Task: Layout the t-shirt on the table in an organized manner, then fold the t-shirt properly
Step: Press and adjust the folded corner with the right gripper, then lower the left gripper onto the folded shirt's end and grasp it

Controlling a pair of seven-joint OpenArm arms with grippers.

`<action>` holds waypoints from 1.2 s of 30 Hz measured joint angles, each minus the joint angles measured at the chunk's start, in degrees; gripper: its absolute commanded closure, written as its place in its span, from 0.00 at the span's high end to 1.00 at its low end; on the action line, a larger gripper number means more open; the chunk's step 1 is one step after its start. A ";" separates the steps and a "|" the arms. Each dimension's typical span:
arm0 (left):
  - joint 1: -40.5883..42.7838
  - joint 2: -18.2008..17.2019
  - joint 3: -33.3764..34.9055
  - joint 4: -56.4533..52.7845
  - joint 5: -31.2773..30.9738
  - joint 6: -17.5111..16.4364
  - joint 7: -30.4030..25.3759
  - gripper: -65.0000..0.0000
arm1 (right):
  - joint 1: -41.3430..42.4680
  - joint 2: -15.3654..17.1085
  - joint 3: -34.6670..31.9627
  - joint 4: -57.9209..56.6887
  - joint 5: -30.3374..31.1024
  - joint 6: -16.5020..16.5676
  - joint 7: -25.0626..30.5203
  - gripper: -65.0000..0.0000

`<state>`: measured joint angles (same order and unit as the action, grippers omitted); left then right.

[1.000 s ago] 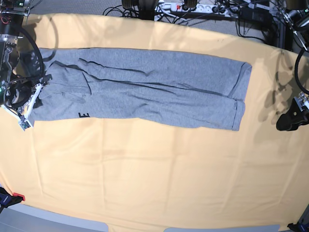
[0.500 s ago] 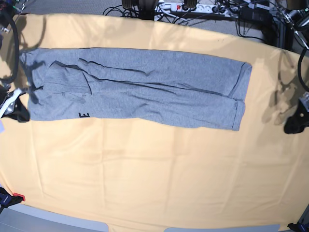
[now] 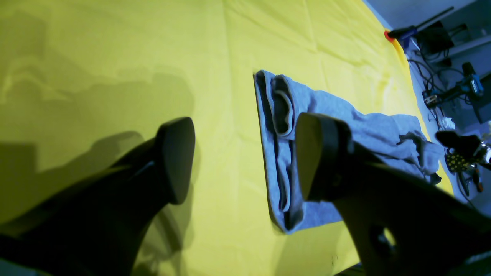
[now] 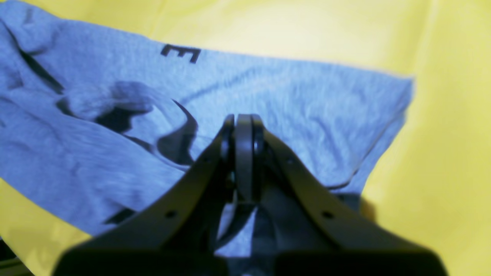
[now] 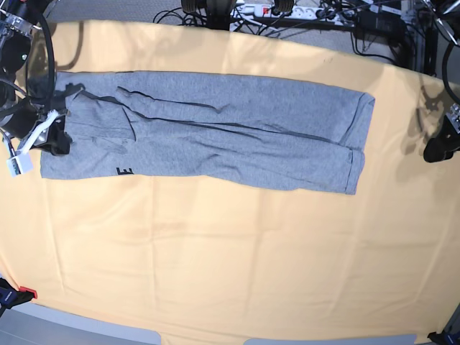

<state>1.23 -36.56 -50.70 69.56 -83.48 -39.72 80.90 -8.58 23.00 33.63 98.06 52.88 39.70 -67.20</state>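
the t-shirt point(image 5: 208, 133), folded into 1 long grey band, lies left to right across the far half of the table point(image 5: 230, 259). the right gripper point(image 4: 243, 126), jaws together and empty, hovers over its left end; the left gripper point(image 3: 245, 157), jaws apart, hangs beyond its right end.

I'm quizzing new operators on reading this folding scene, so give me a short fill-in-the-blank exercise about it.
1. The t-shirt lies folded into a long band on the ____ cloth of the table.
2. The black letter visible on the t-shirt is ____.
3. The right gripper has its jaws ____.
4. The left gripper hovers beside the t-shirt with its jaws ____.

Missing words: yellow-orange; E; shut; open
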 measured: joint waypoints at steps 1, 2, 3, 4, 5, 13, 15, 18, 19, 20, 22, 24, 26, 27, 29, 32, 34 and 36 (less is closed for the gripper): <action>-0.02 0.00 0.00 0.00 -0.11 0.00 -0.07 0.64 | 0.02 0.00 0.00 -1.81 -0.24 -0.02 -0.20 0.00; -0.11 0.04 0.00 0.00 -0.11 0.00 -0.02 0.64 | 0.02 0.00 0.02 -3.32 -0.44 -0.02 -0.28 0.00; -0.11 0.04 0.02 0.00 -0.11 0.00 -0.02 0.64 | -0.04 0.00 0.02 -4.87 -0.37 -0.02 -0.28 0.00; -0.11 0.02 0.33 0.00 -0.11 0.00 -0.07 0.64 | -0.02 0.00 0.02 -6.45 -0.39 0.00 -0.26 0.00; -0.11 -0.11 0.92 0.00 -0.11 0.00 -0.07 0.65 | 0.02 0.00 0.02 -7.91 -0.42 0.00 -0.37 0.00; -0.46 0.07 7.61 0.00 -0.11 0.00 -0.07 0.65 | 0.17 0.17 -2.19 -10.69 -0.92 0.00 -2.23 0.00; -0.94 0.07 7.61 0.00 -0.09 0.00 0.09 0.65 | 0.20 0.48 -4.52 -10.58 -3.72 0.02 -1.77 0.00; -1.97 0.57 7.56 0.00 -0.13 0.00 -0.13 0.65 | 0.44 0.83 -8.28 -10.32 -5.62 -0.02 -0.42 0.00; -2.14 1.01 7.58 0.00 -0.13 0.02 -0.15 0.65 | 0.57 0.98 -9.46 -10.29 -5.99 -0.04 -0.02 0.00; -2.16 1.33 7.91 0.00 -0.13 0.02 -0.31 0.65 | 0.68 1.01 -10.36 -10.21 -6.01 -0.02 -0.02 0.00; -1.84 1.64 9.51 0.00 -0.07 0.00 0.02 0.65 | 0.83 1.11 -11.32 -10.21 -6.49 -0.04 -0.02 0.00; -1.86 1.79 12.22 0.00 -0.11 0.00 -0.11 0.65 | 0.81 1.11 -11.41 -10.21 -6.47 -0.09 0.17 0.00; -2.05 1.97 14.86 0.00 -0.11 0.00 -0.07 0.65 | 0.81 1.11 -11.41 -10.21 -6.47 -0.07 0.13 0.00; -2.05 2.16 15.69 0.00 -0.13 0.00 -0.13 0.65 | 0.81 1.11 -11.43 -10.19 -6.84 -0.04 -0.02 0.00; -2.03 2.29 17.20 0.00 1.42 0.00 -0.13 0.65 | 0.81 1.11 -11.43 -9.94 -7.74 0.00 -0.09 0.00; -2.01 2.62 19.04 0.00 5.11 0.02 -0.66 0.65 | 0.83 1.42 -11.56 -9.94 -8.13 -0.02 -0.09 0.00; -2.03 3.43 20.39 0.00 6.58 0.00 -2.25 0.65 | 0.83 1.77 -11.80 -9.94 -8.11 -0.02 -0.13 0.00; -2.10 4.79 21.14 0.00 8.04 0.00 -4.50 0.65 | 0.83 2.23 -11.87 -9.94 -7.74 0.00 -0.83 0.00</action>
<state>-0.86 -31.77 -29.56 69.56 -75.44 -39.72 76.40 -7.75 25.23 21.76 88.12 45.15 39.70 -68.03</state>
